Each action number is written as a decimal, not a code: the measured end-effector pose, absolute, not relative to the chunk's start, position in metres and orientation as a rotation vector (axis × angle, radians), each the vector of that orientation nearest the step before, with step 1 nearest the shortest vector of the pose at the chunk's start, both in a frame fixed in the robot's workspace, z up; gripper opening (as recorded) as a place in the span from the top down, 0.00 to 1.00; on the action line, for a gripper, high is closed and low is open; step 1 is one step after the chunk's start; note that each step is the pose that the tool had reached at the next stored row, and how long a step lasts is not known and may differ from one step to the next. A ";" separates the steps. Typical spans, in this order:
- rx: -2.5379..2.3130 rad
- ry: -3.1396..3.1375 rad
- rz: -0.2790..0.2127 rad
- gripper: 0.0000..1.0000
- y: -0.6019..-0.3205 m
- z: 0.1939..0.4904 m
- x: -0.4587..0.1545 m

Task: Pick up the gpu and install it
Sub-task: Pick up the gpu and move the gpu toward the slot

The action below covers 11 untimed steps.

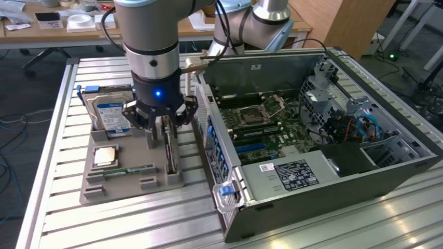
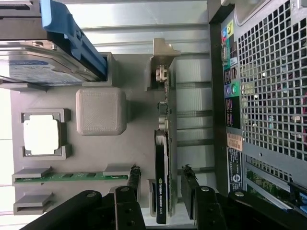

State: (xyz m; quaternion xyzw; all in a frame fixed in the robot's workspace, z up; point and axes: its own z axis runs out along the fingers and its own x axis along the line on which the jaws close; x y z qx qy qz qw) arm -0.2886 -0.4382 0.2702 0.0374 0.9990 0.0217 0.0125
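currently: claw spread over the gpu, card in its holder

start with the exterior view. the gpu (image 1: 169, 151) stands on its long edge in a slot of the grey holder (image 1: 132, 184). the slot is on the holder's three o'clock side, the side nearest the open computer case (image 1: 312, 129).

your claw (image 1: 166, 124) hangs straight above the card, pointing down, and it is spread wide. in the wrist view the two fingers (image 2: 135, 179) stand one to each side of the card. a gap shows between each finger and the card, so nothing is pinched. the card's black face with green lettering (image 2: 162, 194) lies between them. its metal bracket (image 2: 163, 60) is at the end nearest the hard drive.

around the holder, again in the exterior view:
- the hard drive (image 1: 111, 116) with its blue label stands upright at eleven o'clock
- the processor (image 1: 105, 155) lies flat at nine o'clock
- the green ram stick (image 1: 132, 170) sits on edge towards seven o'clock

the holder rests on the slatted metal table (image 1: 104, 223). the case lies at its three o'clock with the side off and the motherboard (image 1: 263, 122) showing.
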 end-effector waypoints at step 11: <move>0.117 3.114 0.068 0.53 -0.438 0.262 -0.284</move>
